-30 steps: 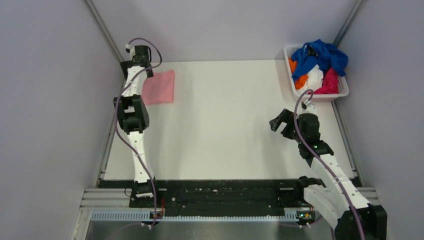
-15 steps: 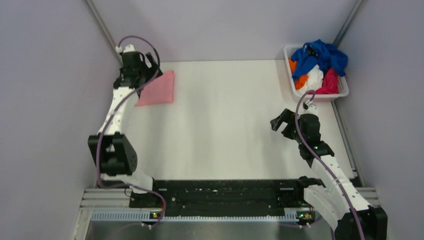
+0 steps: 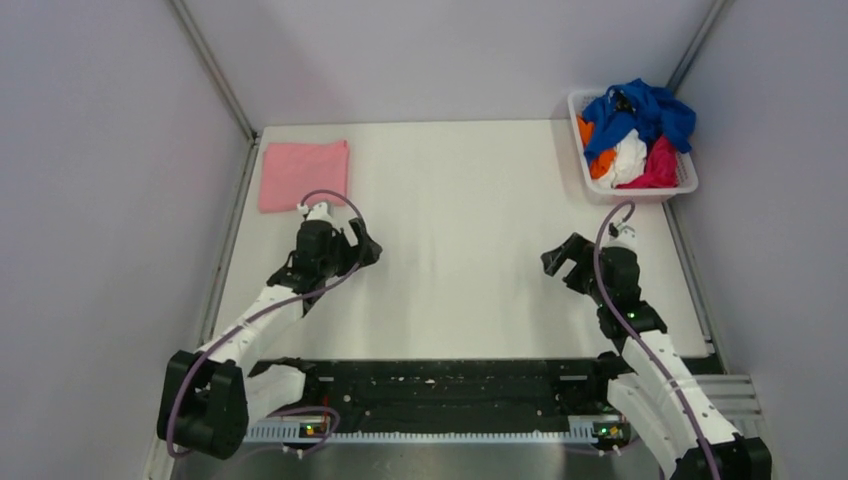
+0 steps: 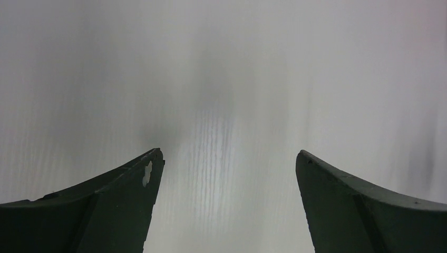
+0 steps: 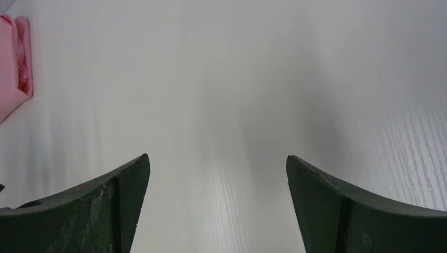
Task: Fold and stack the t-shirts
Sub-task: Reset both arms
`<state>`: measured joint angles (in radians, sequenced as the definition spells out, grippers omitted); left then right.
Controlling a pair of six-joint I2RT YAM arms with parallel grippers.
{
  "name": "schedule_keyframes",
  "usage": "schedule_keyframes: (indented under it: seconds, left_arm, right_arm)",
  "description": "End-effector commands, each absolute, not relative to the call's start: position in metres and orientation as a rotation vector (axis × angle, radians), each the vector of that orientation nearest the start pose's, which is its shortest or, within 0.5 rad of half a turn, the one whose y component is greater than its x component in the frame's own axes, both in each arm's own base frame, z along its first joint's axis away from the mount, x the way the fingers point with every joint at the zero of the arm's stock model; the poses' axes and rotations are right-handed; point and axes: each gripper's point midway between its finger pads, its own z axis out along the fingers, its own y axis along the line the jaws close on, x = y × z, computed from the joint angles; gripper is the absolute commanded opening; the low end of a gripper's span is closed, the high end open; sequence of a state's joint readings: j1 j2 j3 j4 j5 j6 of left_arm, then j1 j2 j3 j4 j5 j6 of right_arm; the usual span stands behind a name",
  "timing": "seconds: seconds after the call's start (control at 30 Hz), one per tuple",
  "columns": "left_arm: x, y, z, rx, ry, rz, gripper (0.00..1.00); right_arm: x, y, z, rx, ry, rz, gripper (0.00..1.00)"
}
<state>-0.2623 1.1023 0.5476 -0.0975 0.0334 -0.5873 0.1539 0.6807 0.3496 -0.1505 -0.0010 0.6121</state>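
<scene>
A folded salmon-pink t-shirt (image 3: 302, 173) lies flat at the far left corner of the white table; its edge also shows in the right wrist view (image 5: 13, 63). Royal blue (image 3: 640, 108), orange (image 3: 597, 160), white (image 3: 628, 158) and magenta (image 3: 660, 165) t-shirts are heaped in the basket (image 3: 690, 186) at the far right. My left gripper (image 3: 366, 250) is open and empty over bare table, in front of the pink shirt. My right gripper (image 3: 556, 254) is open and empty, in front of the basket. Both wrist views show spread jaws over bare table.
Grey walls enclose the table on the left, back and right. A metal rail (image 3: 225, 250) runs along the left edge. The black mounting bar (image 3: 450, 385) with the arm bases lies along the near edge.
My left arm has pulled back from the pink t-shirt at the far left corner towards the near middle, leaving the shirt folded flat and fully uncovered. The right arm has barely moved.
</scene>
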Motion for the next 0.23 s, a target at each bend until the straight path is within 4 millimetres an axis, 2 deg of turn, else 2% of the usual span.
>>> schedule_keyframes:
  seconds: [0.0,0.2]
  left_arm:
    - [0.3313,-0.1191,0.1676,-0.313,1.959,-0.604,0.99]
    - [0.3291,-0.1129,0.1640,-0.321,1.968,-0.564,0.99]
  right_arm:
    - [0.2687,0.0635,0.1154,0.492,1.994,0.476,0.99]
    - [0.2685,0.0620,0.1134,0.488,2.006,0.461,0.99]
